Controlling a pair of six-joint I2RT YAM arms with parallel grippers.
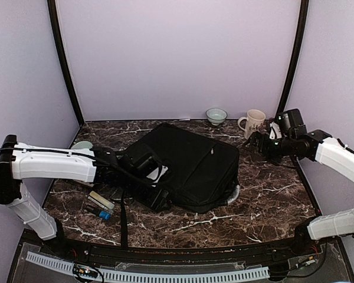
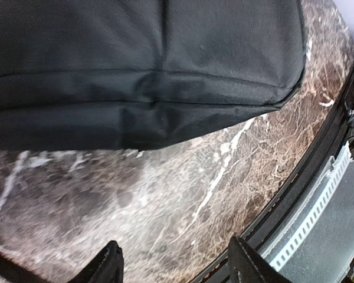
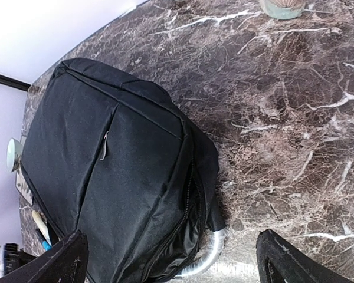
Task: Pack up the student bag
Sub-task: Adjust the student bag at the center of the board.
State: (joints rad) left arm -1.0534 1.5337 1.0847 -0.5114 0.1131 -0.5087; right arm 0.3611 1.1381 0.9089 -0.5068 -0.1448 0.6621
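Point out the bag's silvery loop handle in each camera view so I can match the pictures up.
Top external: the loop handle pokes out at the near-right corner of the student bag.
Left wrist: not in it; only a black fabric edge of the bag above marble.
Right wrist: the loop handle is at bottom centre, curving out from the bag's zippered end.
Shared landmark: the dark marble table, under the bag in all three.

No legible text, labels, numbers visible.

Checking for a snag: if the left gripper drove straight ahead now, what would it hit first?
Probably the bag, its seamed side lying just past bare table ahead of the left gripper; depth is unclear.
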